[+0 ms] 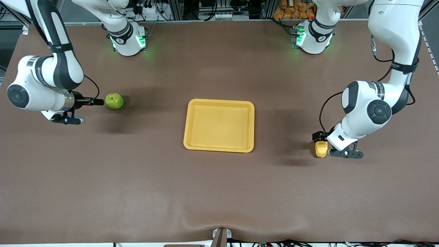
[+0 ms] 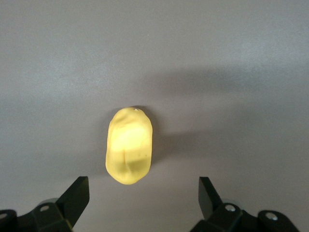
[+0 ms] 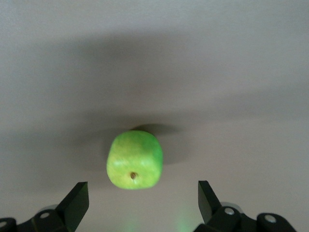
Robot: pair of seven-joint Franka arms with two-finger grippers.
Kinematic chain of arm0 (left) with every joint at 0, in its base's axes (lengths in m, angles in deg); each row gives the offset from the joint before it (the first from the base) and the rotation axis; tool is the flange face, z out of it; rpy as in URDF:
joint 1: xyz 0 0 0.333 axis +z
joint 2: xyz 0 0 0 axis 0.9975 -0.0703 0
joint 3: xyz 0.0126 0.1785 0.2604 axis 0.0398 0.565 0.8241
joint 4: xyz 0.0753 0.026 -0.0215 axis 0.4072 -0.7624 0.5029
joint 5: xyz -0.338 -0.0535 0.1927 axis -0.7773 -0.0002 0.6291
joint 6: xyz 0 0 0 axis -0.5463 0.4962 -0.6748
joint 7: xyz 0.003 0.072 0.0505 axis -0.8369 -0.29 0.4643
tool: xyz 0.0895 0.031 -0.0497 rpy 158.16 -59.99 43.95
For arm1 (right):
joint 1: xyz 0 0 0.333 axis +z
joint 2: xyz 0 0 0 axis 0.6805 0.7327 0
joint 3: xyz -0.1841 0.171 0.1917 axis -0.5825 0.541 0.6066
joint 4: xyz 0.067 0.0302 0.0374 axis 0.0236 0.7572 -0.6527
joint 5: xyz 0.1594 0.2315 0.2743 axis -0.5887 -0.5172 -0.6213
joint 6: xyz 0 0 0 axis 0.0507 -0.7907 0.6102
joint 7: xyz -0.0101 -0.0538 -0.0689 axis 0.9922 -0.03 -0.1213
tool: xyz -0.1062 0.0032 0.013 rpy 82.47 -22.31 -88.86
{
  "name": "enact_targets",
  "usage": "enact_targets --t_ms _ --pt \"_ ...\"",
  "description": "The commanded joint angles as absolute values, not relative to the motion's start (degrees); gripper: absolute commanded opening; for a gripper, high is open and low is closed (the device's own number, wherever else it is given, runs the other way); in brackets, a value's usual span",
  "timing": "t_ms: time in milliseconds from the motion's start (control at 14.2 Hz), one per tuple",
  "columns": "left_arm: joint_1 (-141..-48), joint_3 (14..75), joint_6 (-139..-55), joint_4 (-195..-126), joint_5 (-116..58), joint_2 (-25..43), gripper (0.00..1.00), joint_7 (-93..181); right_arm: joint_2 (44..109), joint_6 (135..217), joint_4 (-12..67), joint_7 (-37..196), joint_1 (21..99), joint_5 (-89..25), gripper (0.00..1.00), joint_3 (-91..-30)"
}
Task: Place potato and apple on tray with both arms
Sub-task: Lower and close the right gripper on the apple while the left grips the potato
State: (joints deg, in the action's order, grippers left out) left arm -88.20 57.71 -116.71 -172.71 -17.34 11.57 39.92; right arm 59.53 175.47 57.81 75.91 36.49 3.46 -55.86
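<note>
The yellow-orange tray (image 1: 219, 125) lies empty at the middle of the table. The green apple (image 1: 114, 101) sits on the table toward the right arm's end. My right gripper (image 1: 96, 102) hovers just beside it, open and empty. In the right wrist view the apple (image 3: 134, 159) lies just ahead of the open gripper (image 3: 143, 195), not between the fingers. The yellow-tan potato (image 1: 321, 149) lies toward the left arm's end. My left gripper (image 1: 319, 137) is right over it, open and empty. In the left wrist view the potato (image 2: 129, 145) lies just ahead of the open gripper (image 2: 144, 193).
The two arm bases (image 1: 128, 37) (image 1: 313, 36) stand along the table's back edge. Orange items (image 1: 295, 8) are piled off the table past that edge. The brown table cover has a wrinkle (image 1: 219, 221) at the edge nearest the front camera.
</note>
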Motion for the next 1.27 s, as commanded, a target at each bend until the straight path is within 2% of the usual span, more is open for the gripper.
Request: enact_targets --t_ms 0,564,1199 --pt "-88.0 58.0 -118.9 -173.6 -15.4 11.2 1.00 40.9 58.6 179.6 61.4 75.3 35.9 1.7 1.00 -55.1" --pt "-87.9 58.7 -126.5 -173.3 -12.0 5.9 1.00 42.0 59.1 186.9 67.1 75.2 35.8 1.7 1.00 -55.0" --pt "-87.1 59.0 -128.2 -173.1 -8.6 3.0 1.00 42.2 60.3 191.7 70.3 72.6 36.0 1.1 1.00 -54.6"
